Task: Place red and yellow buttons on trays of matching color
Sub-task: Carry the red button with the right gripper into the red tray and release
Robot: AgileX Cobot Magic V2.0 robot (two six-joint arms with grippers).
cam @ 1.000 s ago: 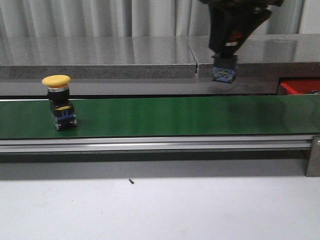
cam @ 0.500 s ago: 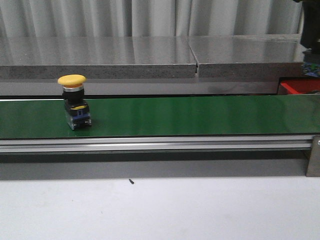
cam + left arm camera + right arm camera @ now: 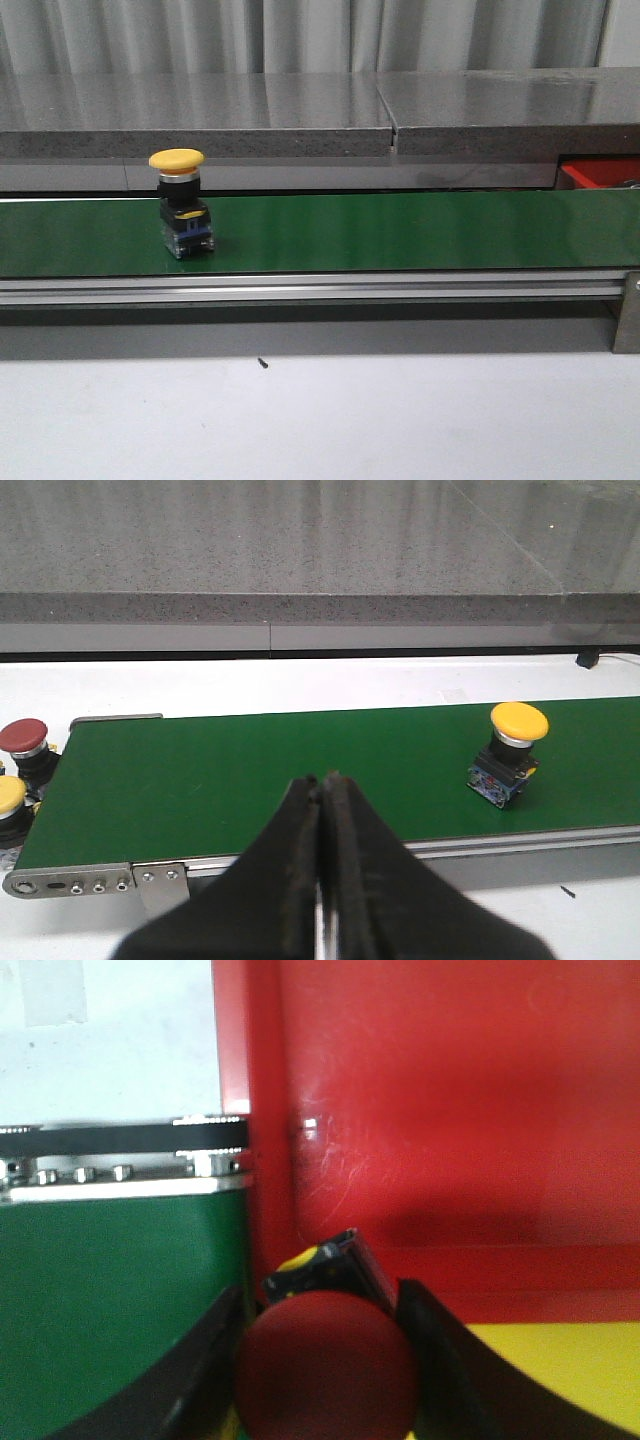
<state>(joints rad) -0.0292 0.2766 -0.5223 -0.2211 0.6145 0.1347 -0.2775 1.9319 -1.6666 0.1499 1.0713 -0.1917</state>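
Note:
A yellow button (image 3: 177,160) stands upright on the green belt (image 3: 400,232), left of the middle; the left wrist view has this yellow button (image 3: 518,722) to one side of my left gripper (image 3: 322,780), which is shut and empty above the belt's near edge. My right gripper (image 3: 320,1295) is shut on a red button (image 3: 325,1365), whose cap fills the space between both fingers. It hangs over the red tray (image 3: 450,1110), close to the tray's rim by the belt end. The red tray (image 3: 600,172) shows only as a corner at the front view's right edge.
Off the belt's end wait a red button (image 3: 22,736) and another yellow button (image 3: 8,794). A flat yellow surface (image 3: 560,1370) borders the red tray. A grey stone ledge (image 3: 300,110) runs behind the belt, and a metal rail (image 3: 300,290) along its front.
The yellow button has ridden the belt to the right. My right gripper, holding a button, has swung right and left the front view.

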